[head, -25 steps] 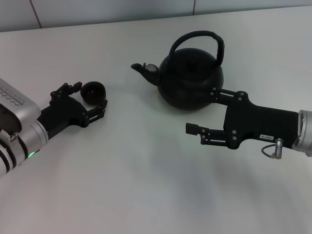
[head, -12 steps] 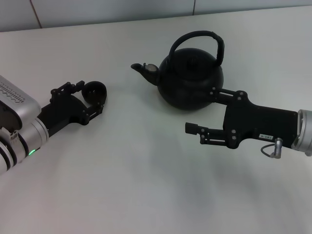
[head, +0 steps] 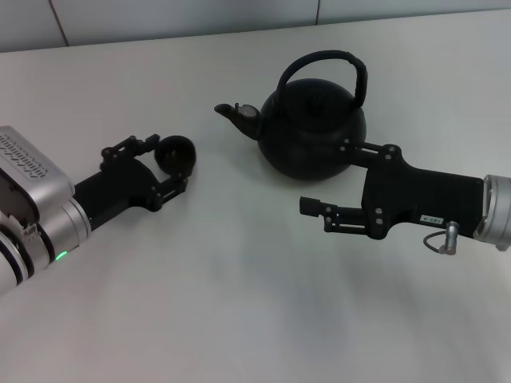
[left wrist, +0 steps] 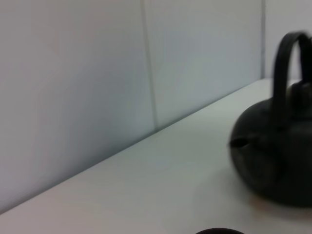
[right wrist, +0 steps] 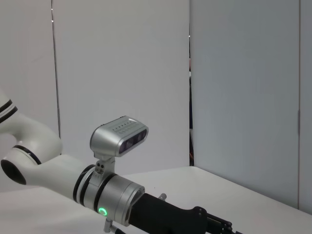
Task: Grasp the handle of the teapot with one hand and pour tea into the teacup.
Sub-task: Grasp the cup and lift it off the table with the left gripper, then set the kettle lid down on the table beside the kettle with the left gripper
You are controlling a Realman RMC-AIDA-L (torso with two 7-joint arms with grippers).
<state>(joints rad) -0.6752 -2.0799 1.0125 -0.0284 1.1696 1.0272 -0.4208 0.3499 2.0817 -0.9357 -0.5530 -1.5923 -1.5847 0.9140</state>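
Note:
The black teapot (head: 313, 128) stands at the back of the white table (head: 239, 303), its spout pointing left and its arched handle (head: 323, 60) upright over the lid. My left gripper (head: 169, 163) is shut on the small black teacup (head: 177, 154), a short way left of the spout. My right gripper (head: 326, 175) is open by the teapot's front right side, with nothing between its fingers. In the left wrist view the teapot (left wrist: 275, 156) and handle (left wrist: 282, 73) loom close, and the teacup's rim (left wrist: 219, 231) shows at the edge. No tea is in view.
A pale panelled wall (head: 184, 16) runs behind the table's far edge. The right wrist view shows my left arm (right wrist: 112, 195) reaching across the table, with wall panels behind it.
My left gripper has carried the teacup to the right, closer to the teapot's spout. The right gripper has edged slightly left beside the teapot.

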